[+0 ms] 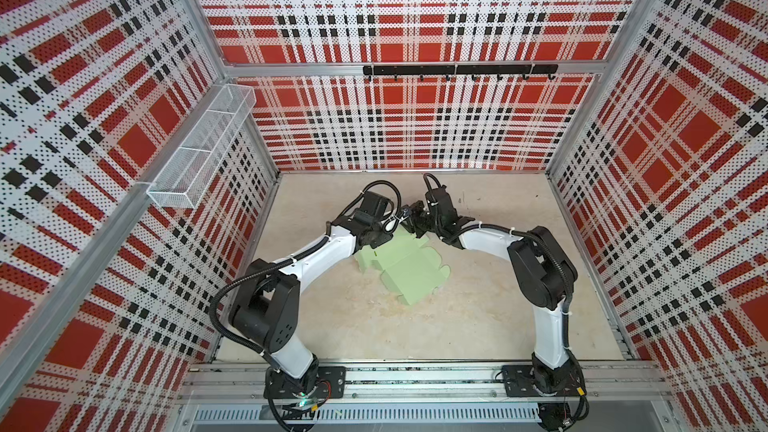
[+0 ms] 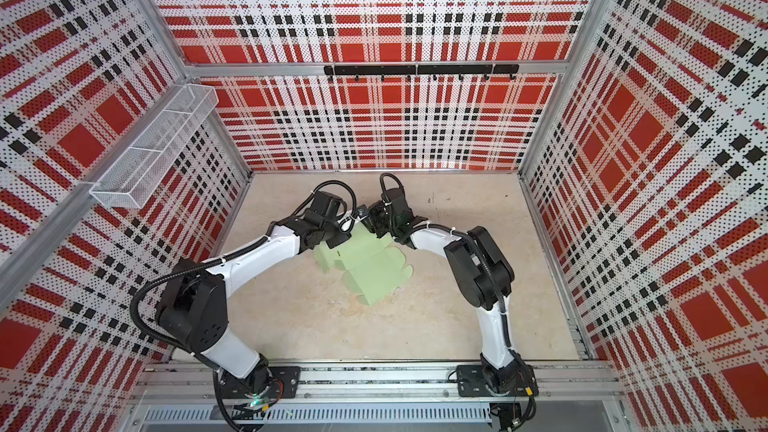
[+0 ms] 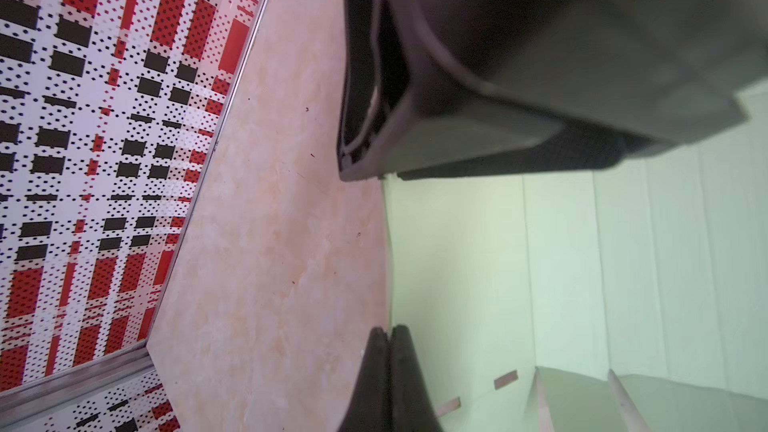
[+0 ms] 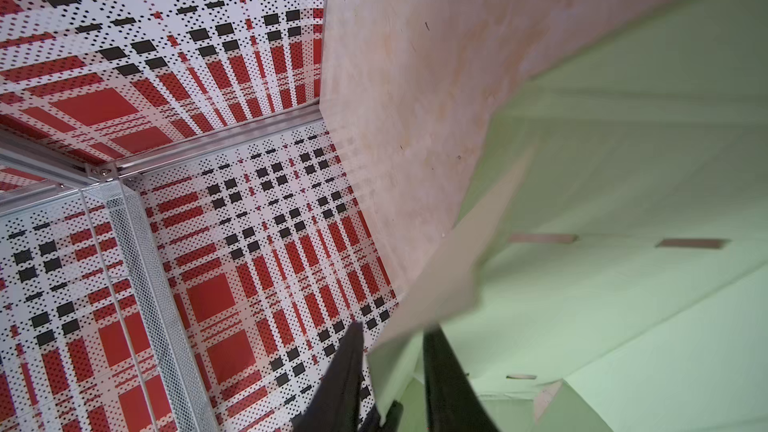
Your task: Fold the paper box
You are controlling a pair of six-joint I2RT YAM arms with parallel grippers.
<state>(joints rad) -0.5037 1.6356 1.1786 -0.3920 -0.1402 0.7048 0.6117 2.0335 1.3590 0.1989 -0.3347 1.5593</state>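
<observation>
The paper box [image 1: 409,268] [image 2: 370,272] is a pale mint-green die-cut sheet, partly folded, lying mid-floor in both top views. Both wrists crowd over its far edge, hiding the fingertips there. My left gripper [image 3: 388,330] [image 1: 387,232] is shut, and the edge of a raised green panel [image 3: 582,263] runs straight into the seam between its fingers. My right gripper [image 4: 392,328] [image 1: 410,229] has its jaws apart with a blurred flap [image 4: 449,276] of the green sheet [image 4: 623,201] between them, a gap showing on one side. The right gripper's dark body [image 3: 540,76] looms close in the left wrist view.
Red plaid perforated walls close in the beige floor [image 1: 478,317] on three sides. A white wire mesh basket [image 1: 199,151] hangs on the left wall and a black hook rail [image 1: 457,70] on the back wall. Both arm bases stand on the front aluminium rail [image 1: 415,380].
</observation>
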